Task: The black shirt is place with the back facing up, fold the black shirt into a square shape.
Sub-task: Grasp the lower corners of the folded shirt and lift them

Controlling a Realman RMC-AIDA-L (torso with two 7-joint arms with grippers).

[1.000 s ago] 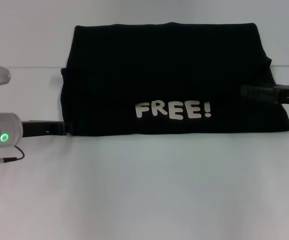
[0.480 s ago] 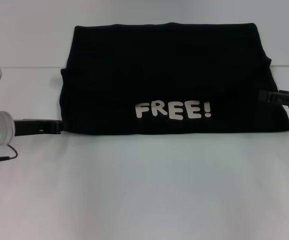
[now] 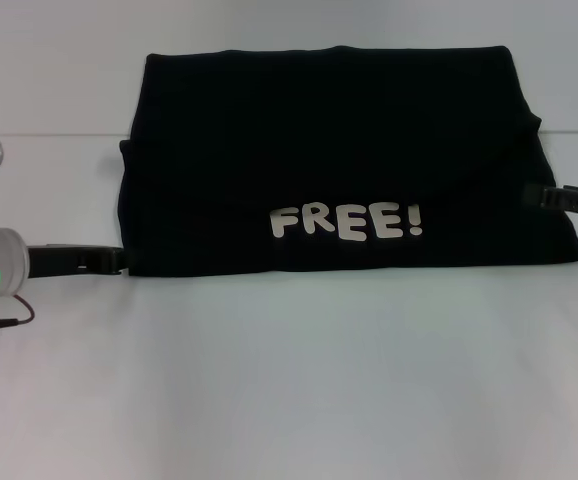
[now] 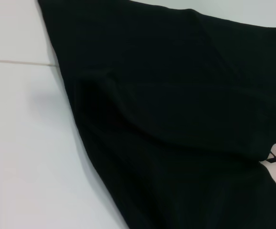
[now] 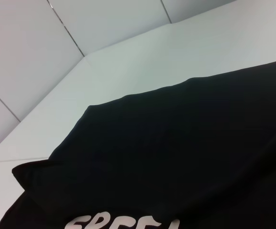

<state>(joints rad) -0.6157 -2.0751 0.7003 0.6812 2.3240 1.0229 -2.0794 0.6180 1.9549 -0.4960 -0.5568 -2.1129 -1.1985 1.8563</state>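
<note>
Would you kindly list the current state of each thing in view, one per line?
black shirt: folded into a wide rectangle, lying flat, "FREE!" lettering facing up near its front edge.
left gripper: low at the shirt's left front corner, beside its edge.
right gripper: hovering above the shirt's right edge.
table: white, bearing the shirt.

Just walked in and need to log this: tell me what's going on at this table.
A two-armed robot is folding a black shirt on a white table. The shirt lies as a wide folded rectangle with white "FREE!" lettering facing up. The left gripper sits low at the shirt's near left corner; the right gripper is at its right edge. More folding is needed for a square.
</note>
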